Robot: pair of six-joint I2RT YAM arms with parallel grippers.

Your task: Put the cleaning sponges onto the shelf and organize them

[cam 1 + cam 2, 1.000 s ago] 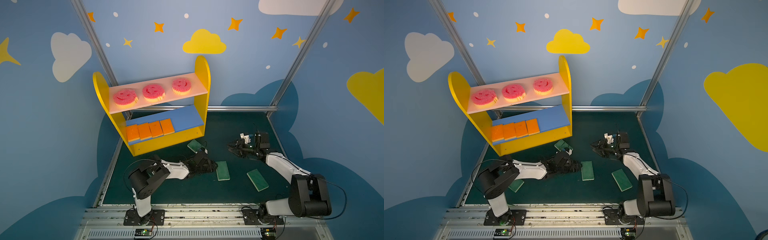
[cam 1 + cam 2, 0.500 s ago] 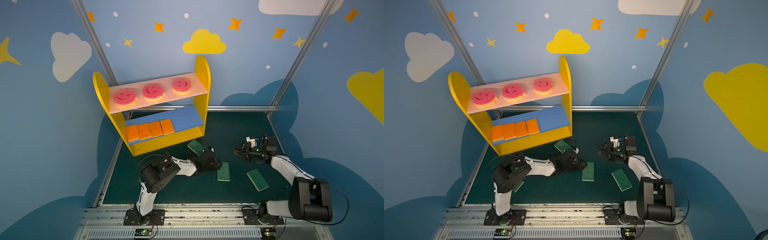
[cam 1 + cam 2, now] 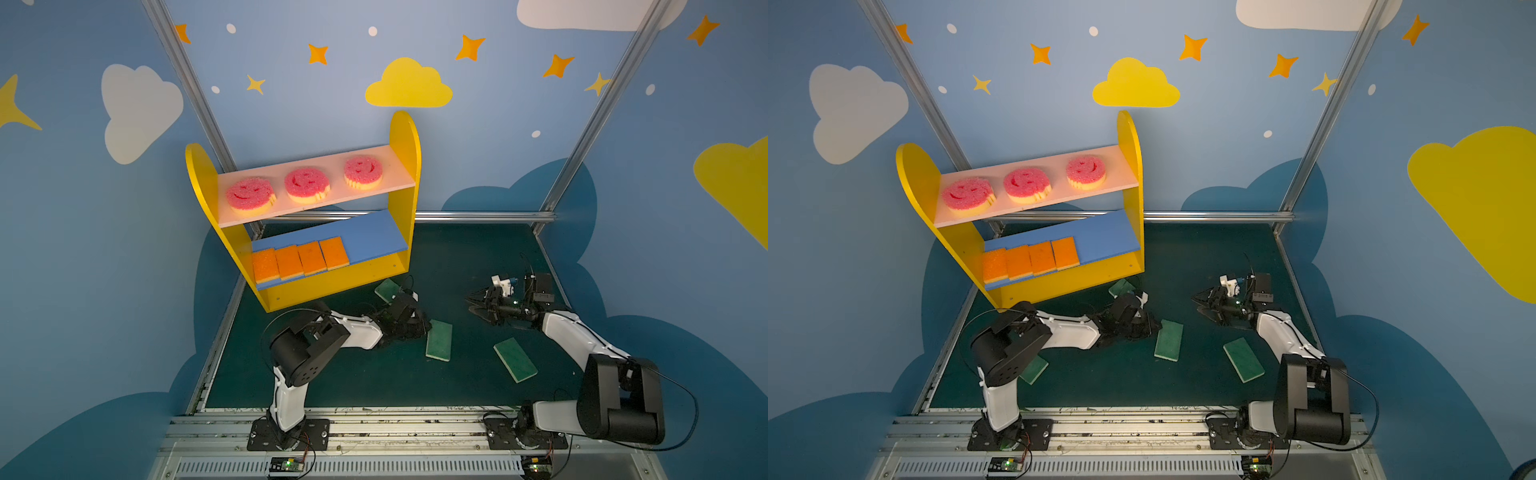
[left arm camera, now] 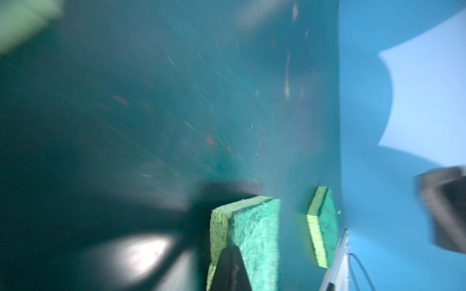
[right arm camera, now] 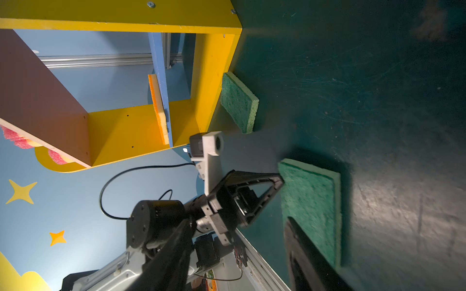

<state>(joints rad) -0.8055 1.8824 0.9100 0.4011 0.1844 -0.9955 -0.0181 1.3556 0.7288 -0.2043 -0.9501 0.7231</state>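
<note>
Scuffed dark-green mat [image 3: 365, 386], and the left gripper [image 5: 280, 179] is clamped tight, its pointed tip on the corner of a flat, scratchy green sponge [image 5: 310, 206]. Pinched or merely touched? Hard to call. Across the mat, the right gripper [image 3: 474, 303] is spread wide and empty. Three more green slabs [image 3: 515, 359] lie scattered on the mat. Orange rectangles [image 3: 299, 262] and round pink smileys [image 3: 306, 185] sit on the yellow shelf [image 3: 405, 137].
</note>
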